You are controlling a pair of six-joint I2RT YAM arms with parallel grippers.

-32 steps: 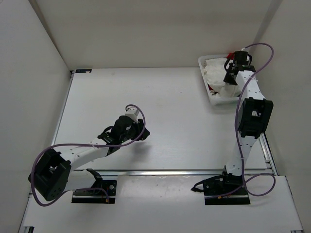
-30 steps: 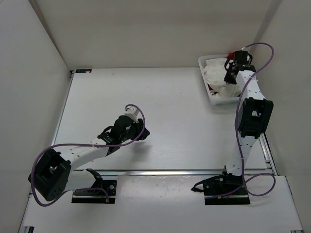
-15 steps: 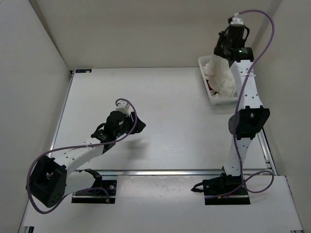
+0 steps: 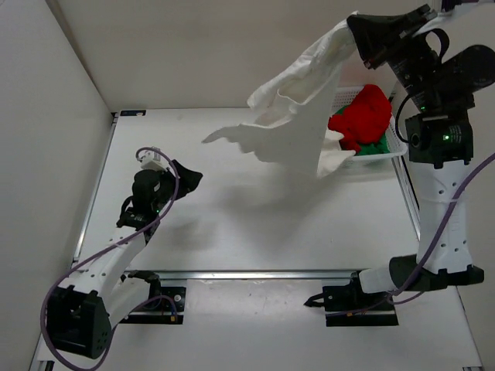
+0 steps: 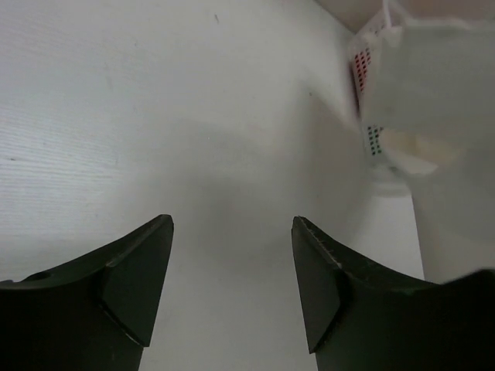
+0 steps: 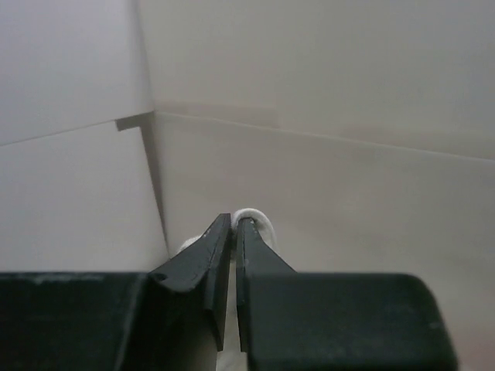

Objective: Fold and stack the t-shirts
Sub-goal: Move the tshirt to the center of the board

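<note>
My right gripper (image 4: 357, 23) is raised high at the back right and shut on an edge of the white t-shirt (image 4: 298, 116), which hangs unfurled in the air over the table. In the right wrist view the gripper (image 6: 234, 220) pinches a white fold of the shirt (image 6: 255, 218). The red t-shirt (image 4: 363, 117) lies bunched in the white mesh basket (image 4: 398, 147), with the green t-shirt (image 4: 377, 144) under it. My left gripper (image 4: 188, 178) is open and empty above the left of the table. In the left wrist view it (image 5: 232, 224) faces the bare table.
White walls enclose the table on the left, back and right. The basket (image 5: 370, 116) stands at the back right corner against the right wall. A metal rail runs along the near table edge (image 4: 255, 273).
My right arm has swung up out of the basket, lifting the white shirt high so it unfurls leftward, uncovering the red and green shirts. My left arm has drawn back left and risen.
</note>
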